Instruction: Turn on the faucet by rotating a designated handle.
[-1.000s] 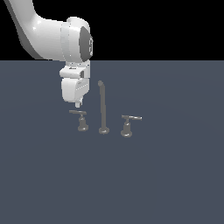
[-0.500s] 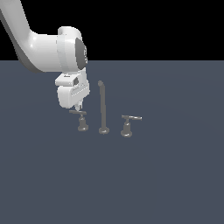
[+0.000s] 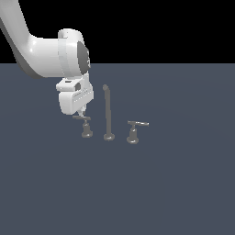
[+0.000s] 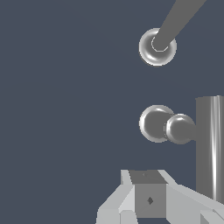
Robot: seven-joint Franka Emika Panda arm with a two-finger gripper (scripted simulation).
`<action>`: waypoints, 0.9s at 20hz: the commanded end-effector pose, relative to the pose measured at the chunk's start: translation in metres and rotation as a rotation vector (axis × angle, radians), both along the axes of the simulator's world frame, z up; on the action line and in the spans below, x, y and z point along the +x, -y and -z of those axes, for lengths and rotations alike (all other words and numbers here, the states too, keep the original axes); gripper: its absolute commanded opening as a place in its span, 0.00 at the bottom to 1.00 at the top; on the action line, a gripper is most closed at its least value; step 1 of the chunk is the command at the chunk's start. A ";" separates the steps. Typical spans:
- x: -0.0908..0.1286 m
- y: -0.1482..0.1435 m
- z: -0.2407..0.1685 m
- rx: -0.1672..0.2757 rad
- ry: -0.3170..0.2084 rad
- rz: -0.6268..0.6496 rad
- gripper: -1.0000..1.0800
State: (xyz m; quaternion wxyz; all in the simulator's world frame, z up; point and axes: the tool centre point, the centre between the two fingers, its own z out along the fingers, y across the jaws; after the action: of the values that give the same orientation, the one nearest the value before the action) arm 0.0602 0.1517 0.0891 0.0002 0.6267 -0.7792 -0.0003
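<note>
Grey handle [image 3: 82,118] sits directly under the gripper [image 3: 81,111], which has dropped and shifted toward the exterior view's left over the last second, away from the spout [image 3: 108,112]; contact looks imminent. Wrist view: handle [image 4: 205,144] close ahead; finger spread cannot be told.

So the white arm comes in from the exterior view's left, and its gripper [image 3: 81,111] hangs right over the handle [image 3: 82,119], about touching the lever. Can't tell how the fingers are set. Spout [image 3: 108,112] stands beside it, then the shinier handle [image 3: 136,130], all on the grey surface [image 3: 183,183].
</note>
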 end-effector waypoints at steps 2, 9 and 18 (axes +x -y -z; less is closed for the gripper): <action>-0.009 -0.009 0.000 0.000 0.000 -0.002 0.00; -0.017 -0.016 0.000 -0.006 0.009 0.004 0.00; -0.045 -0.020 0.000 -0.003 0.005 0.002 0.00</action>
State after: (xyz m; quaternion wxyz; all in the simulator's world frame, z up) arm 0.0285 0.1706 0.0893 -0.0082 0.6248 -0.7807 0.0076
